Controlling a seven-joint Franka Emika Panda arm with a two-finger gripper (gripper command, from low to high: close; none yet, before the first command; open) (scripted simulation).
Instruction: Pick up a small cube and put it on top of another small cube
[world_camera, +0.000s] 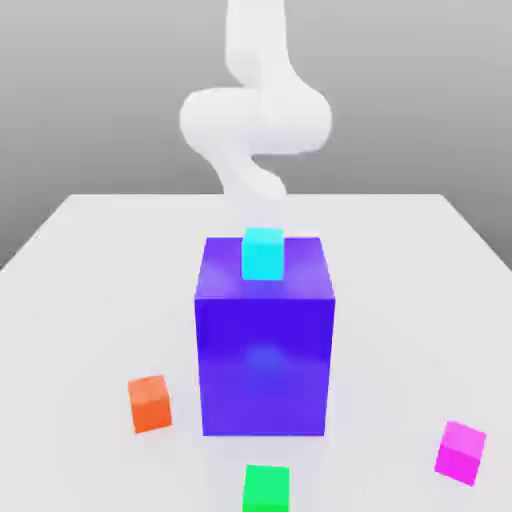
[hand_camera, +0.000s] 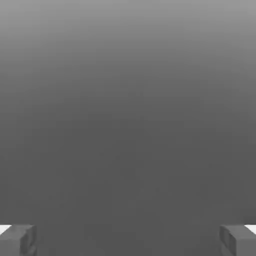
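Small cube (world_camera: 460, 452), magenta-pink, sits at lower right of the exterior frame on the white table (world_camera: 90, 300), flat on one face, turned slightly so an edge faces the camera; equal sides, no long axis. Big blue-violet block (world_camera: 265, 340) at centre with a cyan cube (world_camera: 263, 253) on top. Orange cube (world_camera: 150, 403) lower left, green cube (world_camera: 266, 489) bottom centre. Gripper (hand_camera: 128, 240) open wide, fingertips (hand_camera: 20, 240) apart, holding nothing. White arm (world_camera: 255, 110) behind the block.
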